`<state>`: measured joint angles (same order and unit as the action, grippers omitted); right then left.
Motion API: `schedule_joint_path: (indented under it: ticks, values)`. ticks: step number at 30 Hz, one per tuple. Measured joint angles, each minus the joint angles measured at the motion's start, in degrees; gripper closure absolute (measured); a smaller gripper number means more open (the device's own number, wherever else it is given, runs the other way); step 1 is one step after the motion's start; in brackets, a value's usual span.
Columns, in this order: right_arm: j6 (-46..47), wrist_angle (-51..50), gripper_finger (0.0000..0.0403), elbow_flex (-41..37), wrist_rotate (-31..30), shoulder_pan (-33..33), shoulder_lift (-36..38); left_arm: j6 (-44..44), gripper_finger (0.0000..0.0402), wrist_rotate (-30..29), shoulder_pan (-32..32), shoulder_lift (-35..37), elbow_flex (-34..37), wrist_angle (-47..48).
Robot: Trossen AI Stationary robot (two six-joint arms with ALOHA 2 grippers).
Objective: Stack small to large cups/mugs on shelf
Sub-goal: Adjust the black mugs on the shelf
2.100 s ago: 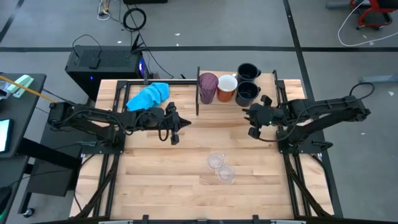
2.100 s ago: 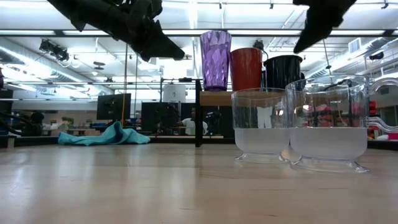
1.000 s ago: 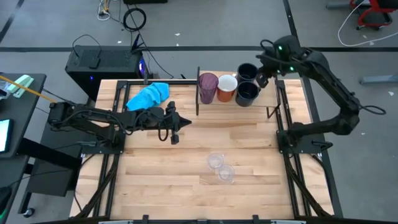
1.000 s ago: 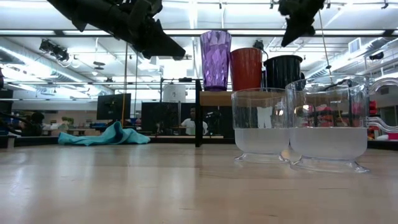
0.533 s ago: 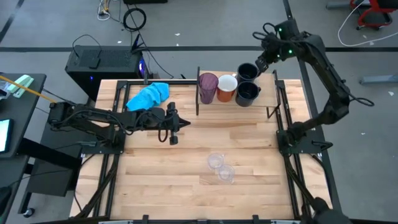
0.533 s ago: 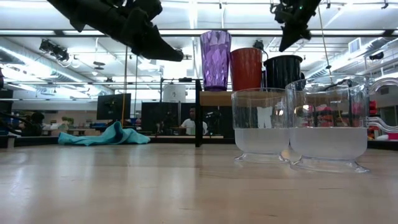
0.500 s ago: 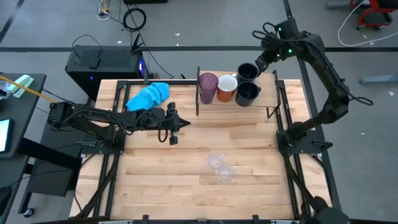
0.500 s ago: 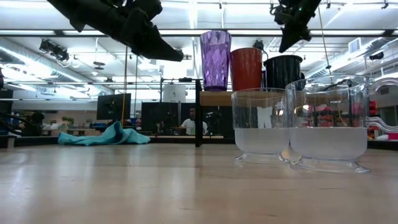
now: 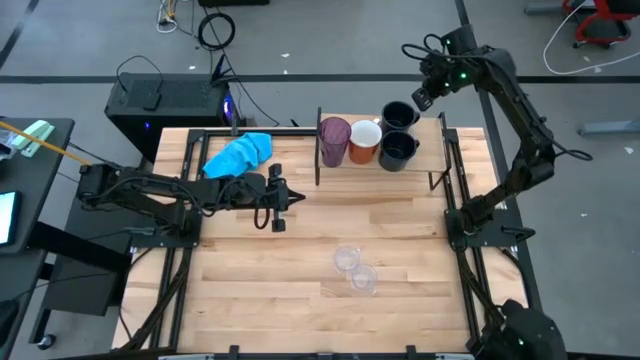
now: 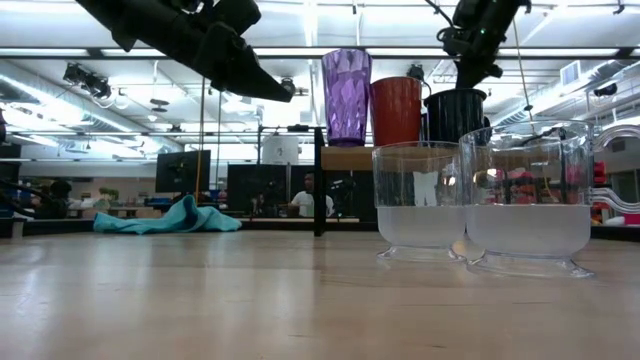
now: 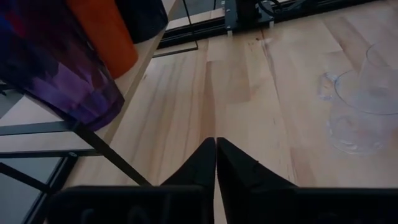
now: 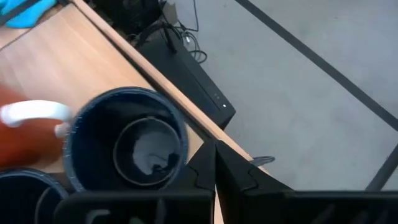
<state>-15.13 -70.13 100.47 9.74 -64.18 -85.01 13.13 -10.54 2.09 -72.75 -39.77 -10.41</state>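
On the shelf (image 9: 360, 165) at the table's far side stand a purple tumbler (image 9: 334, 141), an orange mug (image 9: 364, 140) and two black mugs (image 9: 399, 114) (image 9: 397, 149). Two clear cups (image 9: 346, 260) (image 9: 363, 279) stand on the table nearer the front. My right gripper (image 9: 424, 96) hangs shut, high above the far black mug (image 12: 127, 146) and just beyond it, touching nothing. My left gripper (image 9: 277, 210) is shut above the table, left of the shelf's dark side panel (image 9: 318, 150), with the tumbler (image 11: 56, 74) ahead of it.
A bright blue cloth (image 9: 240, 153) lies crumpled at the table's far left. Bare planks stretch between the shelf and the clear cups (image 10: 420, 200) (image 10: 527, 200). Dark frame rails run along the table's left and right edges; a black box (image 9: 165, 100) sits beyond the far edge.
My right arm has swung toward the table's far edge, carrying its gripper from beside the black mugs to above and beyond the far one. My left gripper has stayed in place and rolled slightly about its own axis. No cup has moved.
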Motion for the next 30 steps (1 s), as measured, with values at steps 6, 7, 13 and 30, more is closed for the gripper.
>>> schedule_joint_path:
  ticks: [6, 7, 13, 30]
  values:
    - [-1.4, 1.1, 0.0394, 0.0, 0.5, -0.6, 0.3, 0.0, 0.0383, -0.3, 0.0, 0.0, 0.0, 0.0]
    - [-1.4, 1.1, 0.0394, 0.0, 0.7, -0.6, 0.3, 0.0, 0.0385, -0.4, 0.0, 0.0, 0.0, -0.1]
    - [-2.0, 1.1, 0.0394, 0.0, 1.3, -0.6, 0.3, 0.0, 0.0387, -0.4, 0.0, 0.0, 0.0, -0.4]
    - [-4.4, 1.2, 0.0393, 0.0, 1.5, -0.5, 0.3, -0.5, 0.0388, -0.3, 0.0, 0.0, 0.0, -0.4]
